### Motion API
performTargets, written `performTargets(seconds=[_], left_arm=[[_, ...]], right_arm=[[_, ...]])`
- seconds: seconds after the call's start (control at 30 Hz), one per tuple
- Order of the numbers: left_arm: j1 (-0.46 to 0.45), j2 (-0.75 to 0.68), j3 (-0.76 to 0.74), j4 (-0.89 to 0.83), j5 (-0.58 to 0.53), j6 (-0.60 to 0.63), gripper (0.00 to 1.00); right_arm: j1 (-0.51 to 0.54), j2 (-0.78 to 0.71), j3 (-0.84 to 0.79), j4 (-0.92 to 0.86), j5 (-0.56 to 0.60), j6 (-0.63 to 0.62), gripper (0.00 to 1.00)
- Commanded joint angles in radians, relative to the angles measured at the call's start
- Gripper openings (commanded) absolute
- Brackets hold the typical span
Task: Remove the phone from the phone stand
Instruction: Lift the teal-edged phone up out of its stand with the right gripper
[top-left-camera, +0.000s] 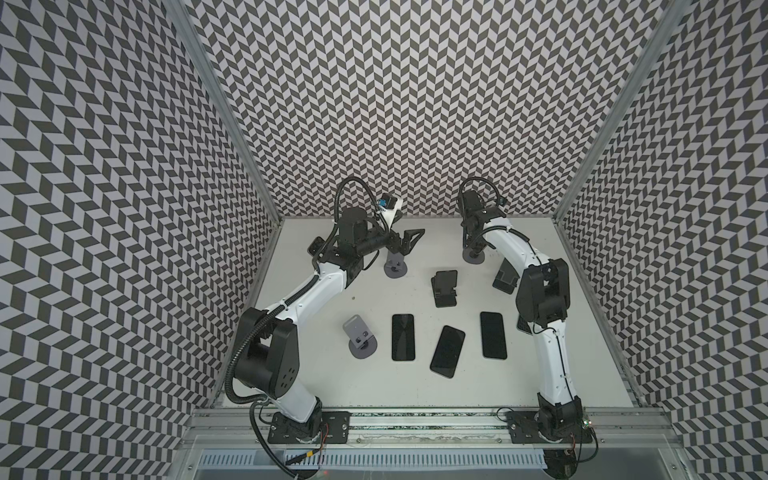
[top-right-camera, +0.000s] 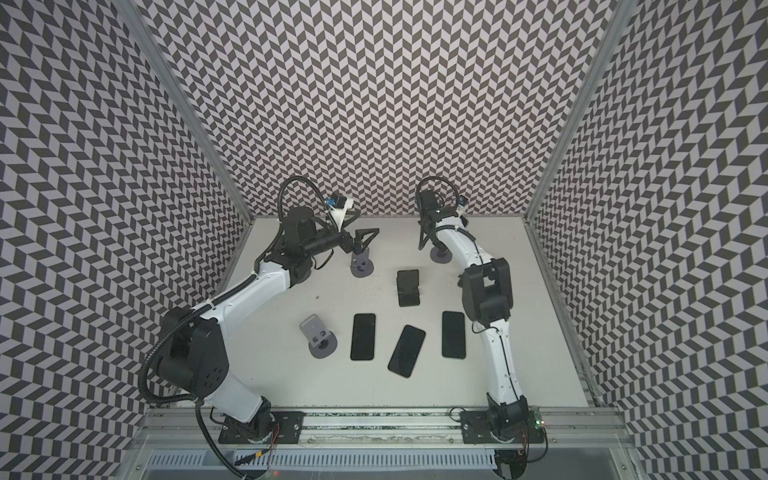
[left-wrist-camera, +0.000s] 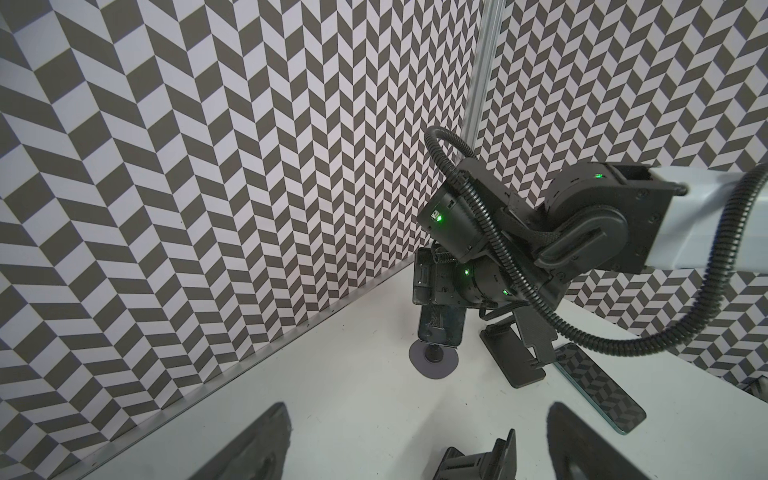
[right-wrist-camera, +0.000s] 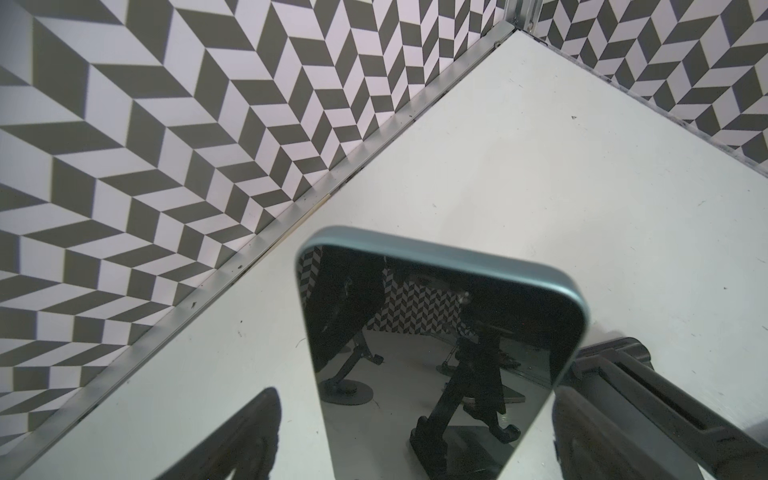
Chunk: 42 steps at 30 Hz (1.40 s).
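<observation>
A phone (right-wrist-camera: 436, 332) with a blue-green rim and a dark, reflecting screen leans on a grey round-based phone stand (top-left-camera: 473, 257) at the back right of the table. My right gripper (right-wrist-camera: 415, 436) is open and straddles the phone from above. One finger (right-wrist-camera: 245, 436) stands clear of the phone's edge, while the other sits close beside the opposite edge. The left wrist view shows this phone (left-wrist-camera: 453, 328) under the right gripper. My left gripper (top-left-camera: 405, 245) is open over a second, empty grey stand (top-left-camera: 395, 268) at the back left.
Four dark phones (top-left-camera: 403, 336) (top-left-camera: 447, 351) (top-left-camera: 493, 334) lie flat near the front. Another grey stand (top-left-camera: 359, 336) stands front left. One black stand (top-left-camera: 444, 289) is mid-table. Another black stand (top-left-camera: 505, 276) is partly behind the right arm. The back wall is close behind both grippers.
</observation>
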Motion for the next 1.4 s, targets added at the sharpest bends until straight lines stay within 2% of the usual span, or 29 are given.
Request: performTargets(seconds=[0.0,0.3,0.83,1.37], left_arm=[[0.002,-0.025,-0.005,0.02,0.014,0.0,0.96],[0.001,-0.03,-0.014,0.029,0.011,-0.003,0.96],[-0.001,-0.021,-0.013,0.033,0.022,-0.004,0.95],[-0.002,-0.027,-0.019,0.032,0.017,-0.005,0.95]], right_arm=[[-0.005,0.029,0.024,0.035,0.009,-0.001,1.0],[-0.016,0.042,0.023,0.05,0.002,-0.013,0.98],[-0.019,0.027,-0.012,0.109,-0.001,-0.058,0.84],[-0.03,0.028,-0.033,0.112,0.0,-0.063,0.83]])
